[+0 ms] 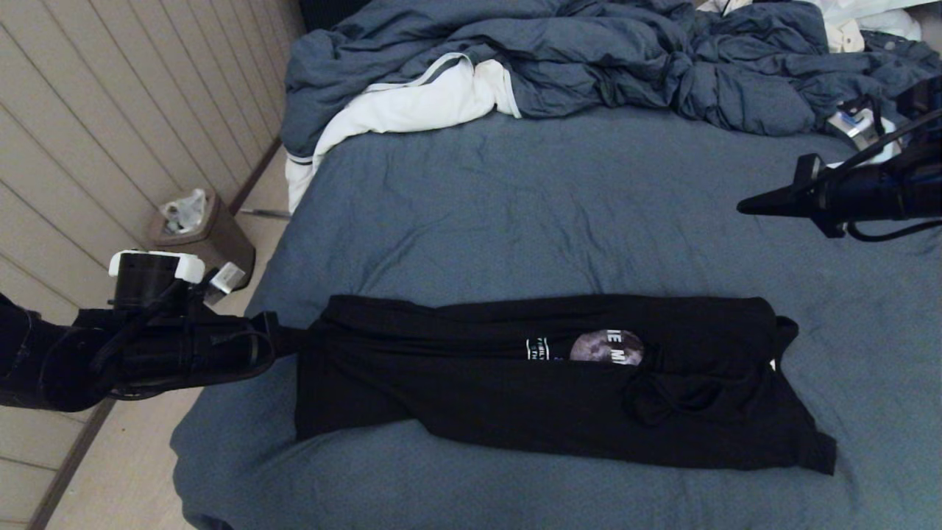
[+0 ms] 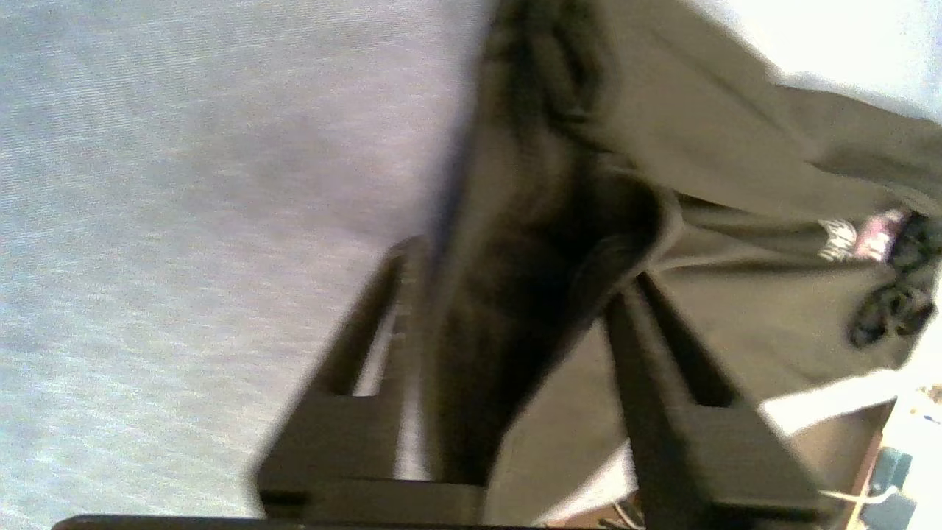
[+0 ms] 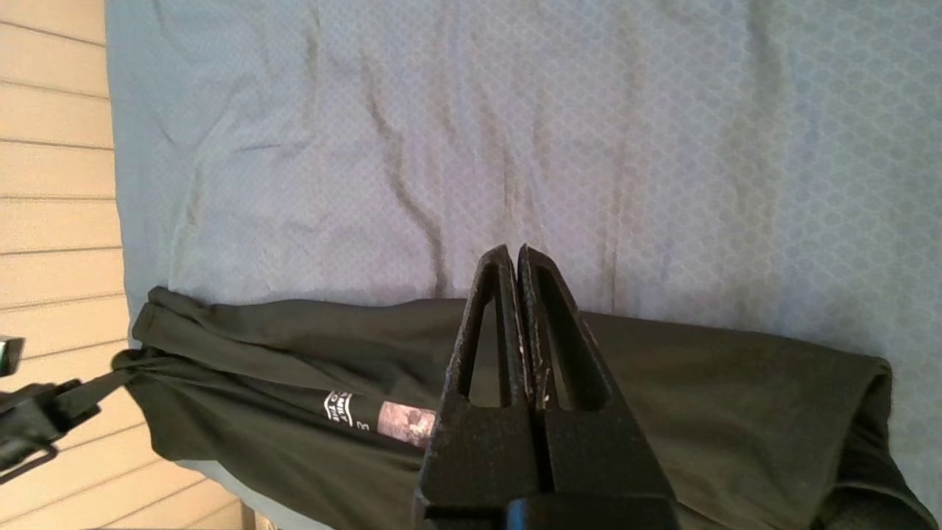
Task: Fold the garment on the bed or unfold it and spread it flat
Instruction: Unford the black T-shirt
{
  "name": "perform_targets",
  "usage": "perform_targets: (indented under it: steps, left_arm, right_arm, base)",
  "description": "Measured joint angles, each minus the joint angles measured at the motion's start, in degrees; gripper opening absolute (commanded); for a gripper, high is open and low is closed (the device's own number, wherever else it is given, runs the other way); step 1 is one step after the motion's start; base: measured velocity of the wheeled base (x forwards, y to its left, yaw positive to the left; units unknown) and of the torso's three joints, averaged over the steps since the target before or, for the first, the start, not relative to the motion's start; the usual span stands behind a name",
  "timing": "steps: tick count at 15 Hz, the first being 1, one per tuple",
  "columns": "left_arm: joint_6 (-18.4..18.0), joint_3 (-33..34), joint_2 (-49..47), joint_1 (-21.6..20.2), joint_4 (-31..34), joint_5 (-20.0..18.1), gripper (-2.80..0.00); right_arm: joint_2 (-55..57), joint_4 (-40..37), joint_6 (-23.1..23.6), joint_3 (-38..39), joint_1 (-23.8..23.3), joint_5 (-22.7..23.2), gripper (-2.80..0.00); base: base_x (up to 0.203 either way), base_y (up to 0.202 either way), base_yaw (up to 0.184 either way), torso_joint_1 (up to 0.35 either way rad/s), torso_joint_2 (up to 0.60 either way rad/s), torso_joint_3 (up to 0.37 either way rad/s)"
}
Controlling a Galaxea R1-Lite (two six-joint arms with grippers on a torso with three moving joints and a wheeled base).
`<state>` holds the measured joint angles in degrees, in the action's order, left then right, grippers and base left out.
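Observation:
The garment (image 1: 515,390), a black T-shirt, lies folded into a long band across the near part of the bed (image 1: 552,206). Part of its moon print and white lettering (image 1: 589,346) shows in the fold. My left gripper (image 1: 302,338) is at the shirt's left end, over the bed's left edge. In the left wrist view its fingers (image 2: 522,265) stand apart, with a bunched fold of the black cloth (image 2: 515,309) lying between them against one finger. My right gripper (image 1: 743,206) hovers over the bed at the right, beyond the shirt's far edge, shut (image 3: 511,250) on nothing.
A rumpled blue-grey duvet (image 1: 589,51) and a white cloth with grey trim (image 1: 412,103) are piled at the head of the bed. A brown waste bin (image 1: 202,235) stands on the floor by the panelled wall at the left. Bare sheet lies between shirt and duvet.

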<state>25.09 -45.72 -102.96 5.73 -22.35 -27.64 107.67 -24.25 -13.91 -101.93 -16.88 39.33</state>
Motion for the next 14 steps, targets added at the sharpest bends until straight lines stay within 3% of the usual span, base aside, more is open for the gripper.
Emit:
perform_targets:
  steps: [4,10,11,14]
  left_arm:
    - [0.03,-0.01,4.76,0.75,1.79,-0.06,0.00]
    - [0.40,-1.63,11.77,-2.85,3.19,-0.09,0.00]
    - [0.41,-2.91,12.38,-2.95,4.41,-0.09,-2.80]
    - [0.49,-8.38,14.12,-1.13,11.08,-0.22,-2.80]
  right_arm:
    - [0.00,0.02,0.08,-0.02,-0.01,0.00,-2.80]
    - [-0.09,-0.02,0.33,0.16,-0.01,0.00,-2.80]
    - [-0.11,0.03,0.41,0.24,-0.01,-0.02,-2.80]
    - [-0.30,-0.05,0.71,0.66,0.13,0.00,-2.80]
  base:
    - [0.000,0.000,0.000,0.000,0.00,0.000]
    - [0.000,0.000,0.000,0.000,0.00,0.000]
    - [0.000,0.000,0.000,0.000,0.00,0.000]
    - [0.000,0.000,0.000,0.000,0.00,0.000]
